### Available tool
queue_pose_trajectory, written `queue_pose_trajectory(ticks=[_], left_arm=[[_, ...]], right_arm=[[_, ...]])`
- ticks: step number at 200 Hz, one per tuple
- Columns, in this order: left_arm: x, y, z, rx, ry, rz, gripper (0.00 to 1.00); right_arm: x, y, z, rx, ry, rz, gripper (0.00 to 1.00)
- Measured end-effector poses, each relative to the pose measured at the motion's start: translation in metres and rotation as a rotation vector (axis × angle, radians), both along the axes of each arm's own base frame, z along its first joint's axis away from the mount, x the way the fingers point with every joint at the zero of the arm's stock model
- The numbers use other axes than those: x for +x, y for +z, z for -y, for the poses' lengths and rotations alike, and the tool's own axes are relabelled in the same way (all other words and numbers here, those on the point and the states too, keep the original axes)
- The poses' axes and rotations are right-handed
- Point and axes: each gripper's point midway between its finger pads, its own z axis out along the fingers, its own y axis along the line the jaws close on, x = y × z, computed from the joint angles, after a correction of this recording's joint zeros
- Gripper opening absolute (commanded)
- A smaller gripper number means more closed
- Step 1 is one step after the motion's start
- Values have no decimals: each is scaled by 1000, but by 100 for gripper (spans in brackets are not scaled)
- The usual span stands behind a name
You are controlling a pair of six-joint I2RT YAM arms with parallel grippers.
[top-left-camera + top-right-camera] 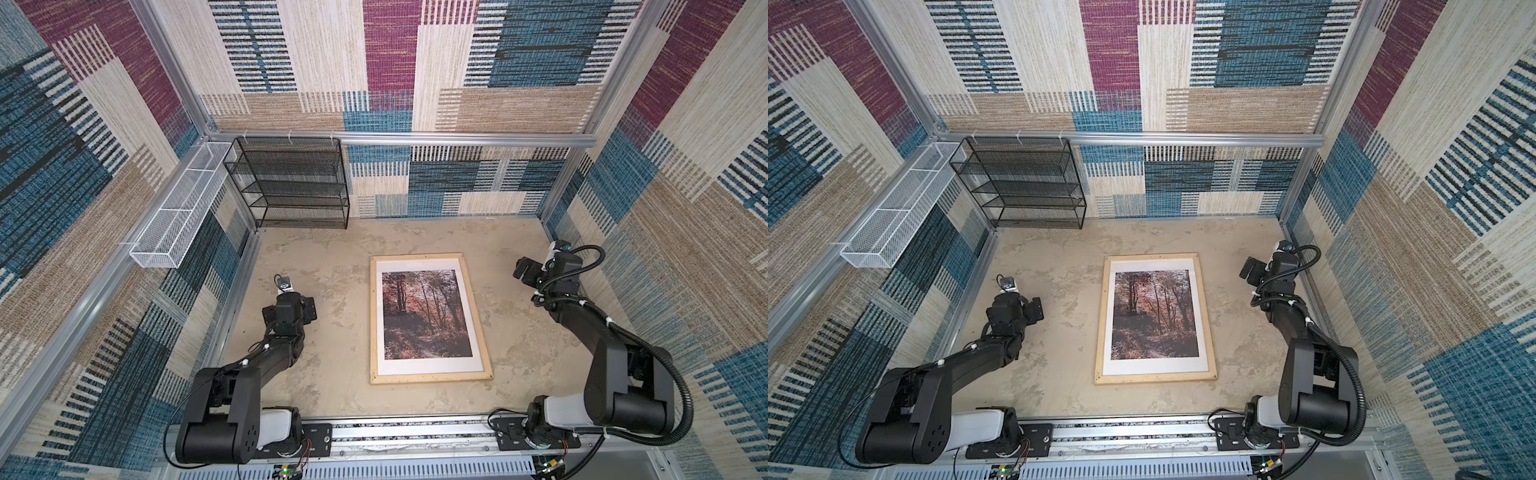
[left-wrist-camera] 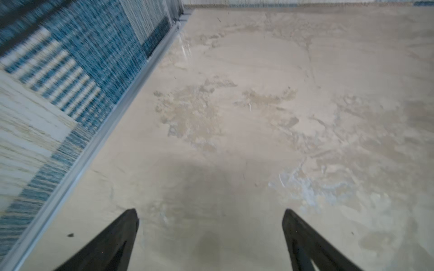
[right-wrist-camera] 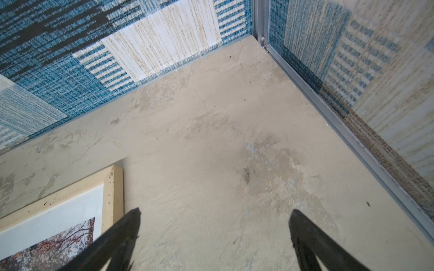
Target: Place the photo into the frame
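The frame [image 1: 432, 377] [image 1: 1156, 377] of pale wood lies flat in the middle of the table in both top views. Inside it lies the photo [image 1: 424, 313] [image 1: 1154, 313] of an autumn forest path, face up, with a white border around it. My left gripper [image 1: 311, 311] [image 2: 210, 211] hangs open over bare table, well left of the frame. My right gripper [image 1: 524, 270] [image 3: 215, 211] is open too, above bare table to the right of the frame's far right corner [image 3: 112, 187]. A bit of the photo [image 3: 58, 241] shows there. Neither gripper holds anything.
A black mesh shelf [image 1: 291, 183] stands at the back left against the wall. A white mesh basket [image 1: 178, 208] hangs on the left wall. Carpet-patterned walls close in three sides. The arms' base rail [image 1: 415, 432] runs along the front edge.
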Motion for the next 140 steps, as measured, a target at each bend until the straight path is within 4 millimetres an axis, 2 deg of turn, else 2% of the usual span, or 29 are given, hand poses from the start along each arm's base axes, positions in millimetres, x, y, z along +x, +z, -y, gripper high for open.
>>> queue_pose_trajectory(ticks=[21,39,62,85,107,140], left_arm=[[9,-7,-2,-27,-23,54,99],[23,-10,9,-47,-88,64,99],[45,19,11,-50,-107,157,99],[43,15,11,-50,-105,147,99],[43,15,11,-51,-106,147,99],[43,15,11,-51,-106,147,99]], right_arm=[[-11,-2,-4,-17,13,48,100],[-20,-3,-6,-43,20,91,100],[-29,4,-8,-87,32,161,100],[-38,8,-10,-118,35,233,100],[-42,-2,-13,-117,47,262,100],[-45,-32,-31,-68,129,266,100]])
